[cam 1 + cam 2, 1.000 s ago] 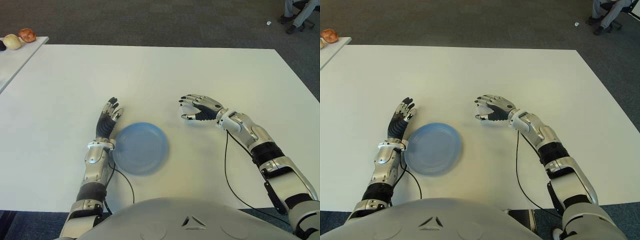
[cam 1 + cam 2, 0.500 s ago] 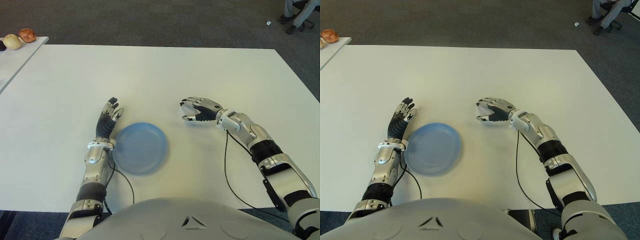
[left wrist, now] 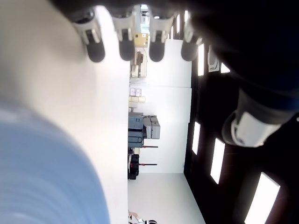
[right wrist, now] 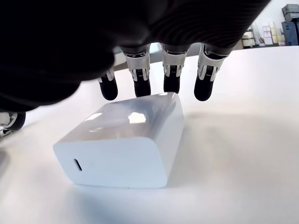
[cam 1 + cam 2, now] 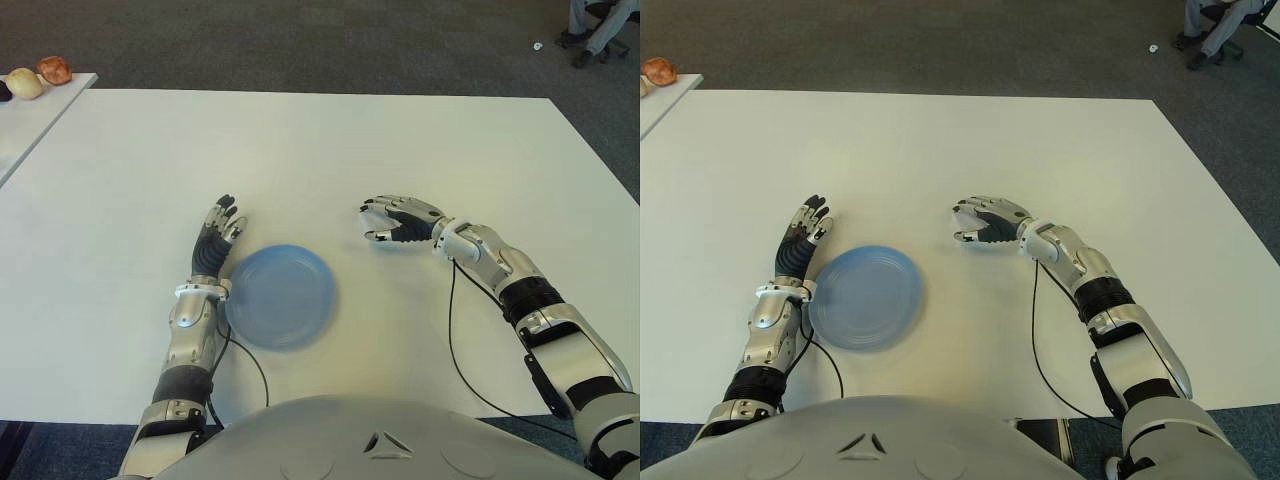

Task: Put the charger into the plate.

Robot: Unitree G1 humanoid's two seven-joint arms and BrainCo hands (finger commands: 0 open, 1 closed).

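Observation:
The white charger [image 4: 124, 140] lies flat on the white table [image 5: 320, 150], its port facing the right wrist camera. My right hand [image 5: 369, 222] arches over it, right of the plate. Its fingertips [image 4: 171, 78] hang just past the charger's far edge and the thumb stands apart at the side, so nothing is gripped. In the eye views the hand hides the charger. The blue plate [image 5: 280, 296] sits near the table's front, holding nothing. My left hand [image 5: 216, 240] shows beside the plate's left rim, fingers straight and spread.
A black cable [image 5: 452, 330] runs from my right wrist toward the table's front edge. A side table [image 5: 50, 100] at the far left carries round fruit-like items [image 5: 40, 75]. A seated person's legs [image 5: 600, 25] show at the far right on the carpet.
My right hand has sunk a little closer to the table over the charger. The left hand and the plate have stayed where they were.

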